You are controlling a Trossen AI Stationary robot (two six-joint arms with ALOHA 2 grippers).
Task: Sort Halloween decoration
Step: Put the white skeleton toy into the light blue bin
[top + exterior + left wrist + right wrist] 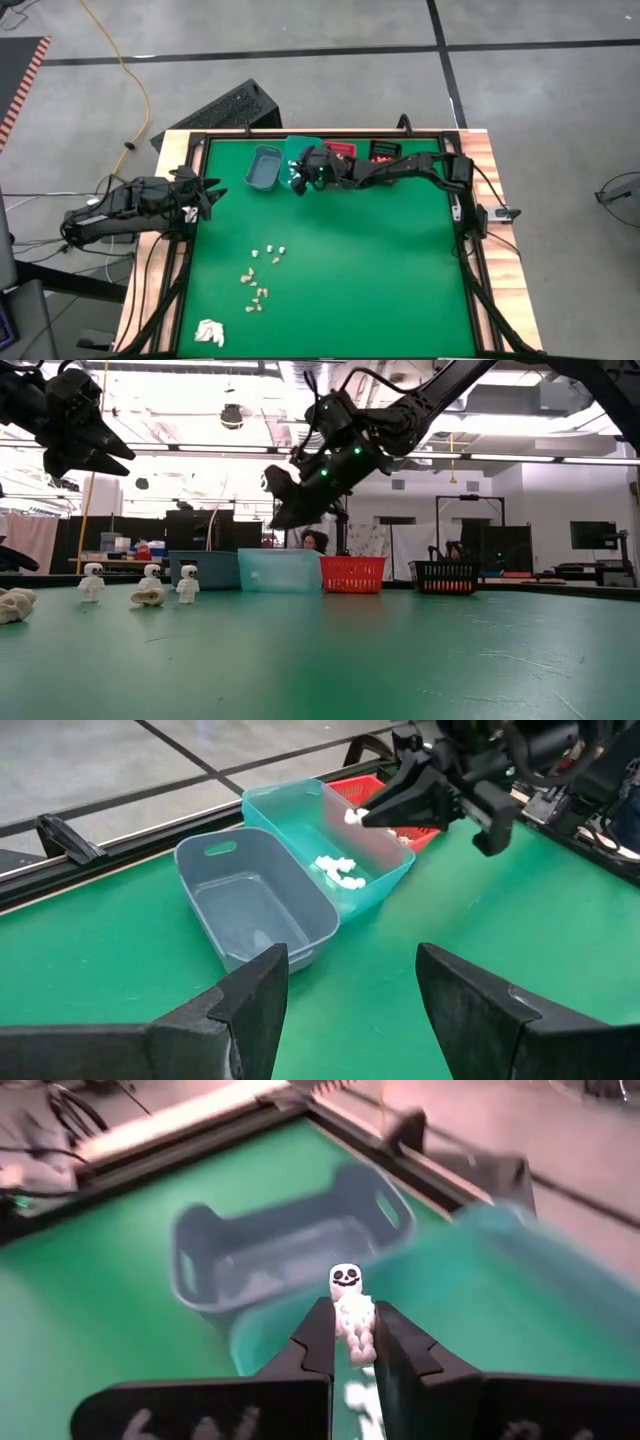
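One white skeleton figure (351,1308) is pinched between the fingers of the right gripper (352,1348), head protruding beyond the fingertips. The gripper hangs directly above the teal bin (385,870), clear of its rim. Several white pieces (338,870) already lie on the floor of that bin, beneath the gripper. The grey bin (255,910) stands just beside the teal one, touching it, and appears empty. The red bin (352,573) and black bin (444,576) follow in the same row on the gripper's far side.

The left gripper (350,1005) waits with its fingers partly open, holding nothing, raised over the table edge and facing the grey bin.

A loose cluster of unsorted pale pieces (258,280) lies on the green table (380,270), well apart from both grippers. A white papery wad (209,332) sits beyond them near the table corner.
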